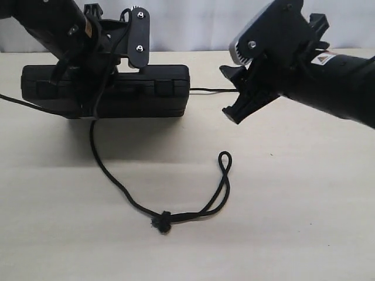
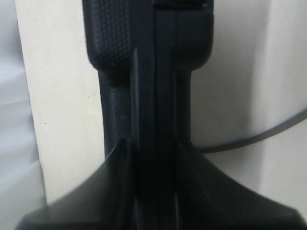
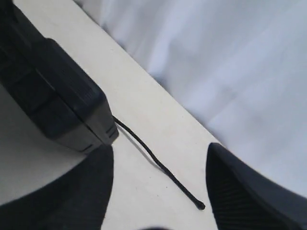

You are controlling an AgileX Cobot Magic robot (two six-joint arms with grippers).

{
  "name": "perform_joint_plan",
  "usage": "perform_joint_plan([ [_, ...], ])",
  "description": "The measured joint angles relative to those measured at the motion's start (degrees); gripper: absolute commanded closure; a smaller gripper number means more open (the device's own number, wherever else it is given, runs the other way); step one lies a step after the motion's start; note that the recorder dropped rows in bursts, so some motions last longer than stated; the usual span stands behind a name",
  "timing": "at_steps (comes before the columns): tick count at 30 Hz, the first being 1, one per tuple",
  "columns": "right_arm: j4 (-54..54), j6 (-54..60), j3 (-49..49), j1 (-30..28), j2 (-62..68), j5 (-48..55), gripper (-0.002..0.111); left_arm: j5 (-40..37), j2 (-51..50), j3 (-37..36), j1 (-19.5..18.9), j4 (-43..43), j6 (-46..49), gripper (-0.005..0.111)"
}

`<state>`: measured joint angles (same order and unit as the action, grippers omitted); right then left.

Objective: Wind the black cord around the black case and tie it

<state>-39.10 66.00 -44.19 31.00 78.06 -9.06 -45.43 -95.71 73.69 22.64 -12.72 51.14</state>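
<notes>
Beige table [image 1: 293, 205]: left hand [image 2: 153, 144] grips black case [image 1: 146, 88], right hand [image 1: 234, 92] open beside black cord [image 1: 117, 181].

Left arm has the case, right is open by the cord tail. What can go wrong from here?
1. The cord tail is thin and lies flat on the table; the open right gripper may miss it or jam down.
2. Loose slack with the knot lies in front; pulling could snag it or shift the case, held only by the left gripper.
</notes>
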Motion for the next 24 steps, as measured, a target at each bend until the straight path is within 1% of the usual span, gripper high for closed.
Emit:
perform_joint_plan([
  [4,-0.3,0.7,0.0,0.2,5.0,-3.8,0.034,0.0,0.0,0.0,0.0,-2.2,0.0,0.107],
  [6,-0.3,0.8,0.0,0.4,7.8,-6.8,0.029,0.1,0.0,0.0,0.0,-2.9,0.0,0.107],
  [7,-0.3,0.7,0.0,0.5,10.1,-9.3,0.029,0.2,0.0,0.0,0.0,-3.2,0.0,0.107],
  [9,-0.3,0.4,0.0,0.5,12.2,-10.8,0.029,0.5,0.0,0.0,0.0,-3.5,0.0,0.107],
  [15,-0.3,-2.3,0.0,0.5,13.1,-11.4,0.029,0.6,0.0,0.0,0.0,-3.9,0.0,0.107],
  [22,-0.3,-10.1,0.0,0.5,13.1,-11.4,0.029,0.6,0.0,0.0,0.0,-3.9,-0.1,0.107],
  [24,-0.3,-11.3,0.0,0.5,13.1,-11.4,0.023,0.6,0.0,0.0,0.0,-3.9,-0.1,0.107],
])
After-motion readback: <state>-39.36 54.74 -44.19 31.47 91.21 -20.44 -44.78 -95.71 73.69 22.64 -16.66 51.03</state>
